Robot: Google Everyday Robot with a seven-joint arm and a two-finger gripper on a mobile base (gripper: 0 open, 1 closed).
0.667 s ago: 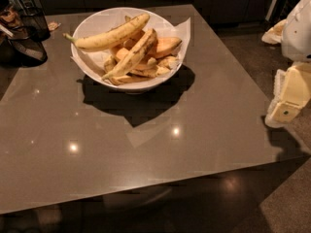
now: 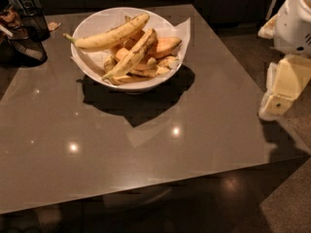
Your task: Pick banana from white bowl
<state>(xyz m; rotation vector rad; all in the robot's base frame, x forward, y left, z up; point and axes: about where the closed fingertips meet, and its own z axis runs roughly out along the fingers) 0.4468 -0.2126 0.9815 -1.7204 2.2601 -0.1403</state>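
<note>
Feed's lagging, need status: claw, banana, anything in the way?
Claw off right side of table, away from bowl. Top banana lies across bowl, ungrasped. Dark basket far left, not in path.

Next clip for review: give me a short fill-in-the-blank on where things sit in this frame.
1. The gripper hangs at the ____ edge of the view, beside the table and away from the fruit.
2. The topmost banana lies in the ____ bowl.
3. In the view, the dark wire basket stands to the ____ of the bowl.

Missing words: right; white; left.
</note>
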